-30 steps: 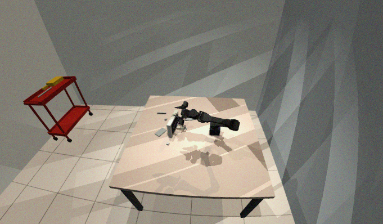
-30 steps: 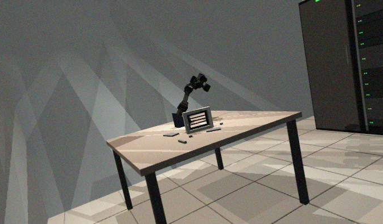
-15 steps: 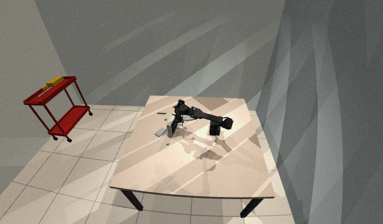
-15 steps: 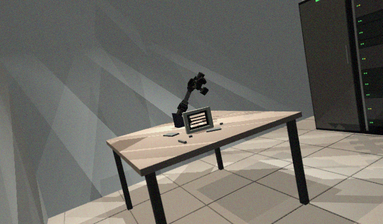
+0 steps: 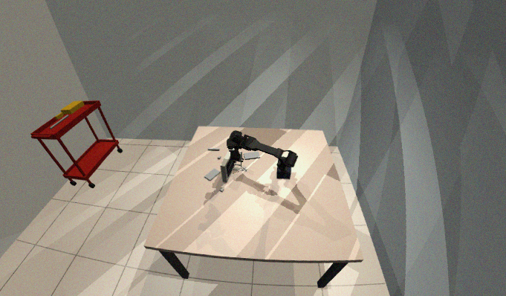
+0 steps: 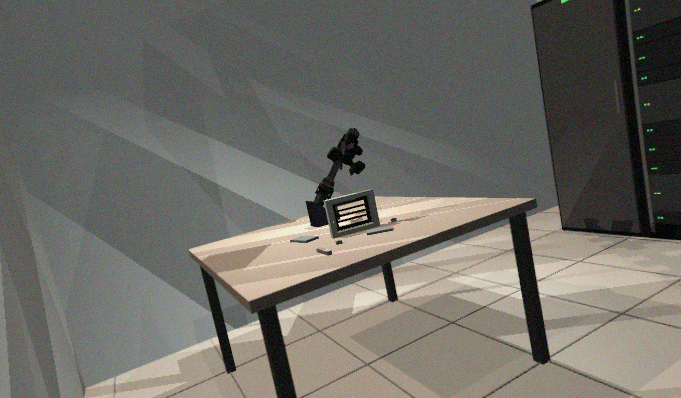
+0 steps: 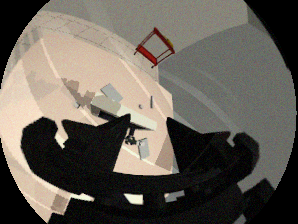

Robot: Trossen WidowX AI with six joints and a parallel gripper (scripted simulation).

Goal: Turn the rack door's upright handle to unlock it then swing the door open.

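The rack's pale grey frame [image 5: 224, 172] [image 6: 330, 220] [image 7: 142, 120] stands upright on the table [image 5: 228, 230] [image 6: 267, 275]. Dark horizontal bars cross its opening in the exterior view. The door [image 5: 230, 168] looks like a dark face within the frame on the arm's side; its exact angle is unclear. A small dark part [image 7: 131, 139], possibly the handle, stands out on that side; its turn cannot be read. My gripper [image 5: 234, 155] [image 6: 357, 168] [image 7: 148, 117] is partly open and points down from above the rack. Nothing shows between its fingertips, and they look clear of the frame.
Grey flat plates [image 5: 252, 155] [image 5: 212, 174] lie on both sides of the rack. A thin bar [image 5: 213, 149] [image 6: 324, 251] and small blocks [image 5: 219, 158] [image 5: 221, 190] lie nearby. The arm's base [image 5: 284, 172] [image 6: 316, 214] stands on the door side. A red cart [image 5: 79, 123] stands beyond the table.
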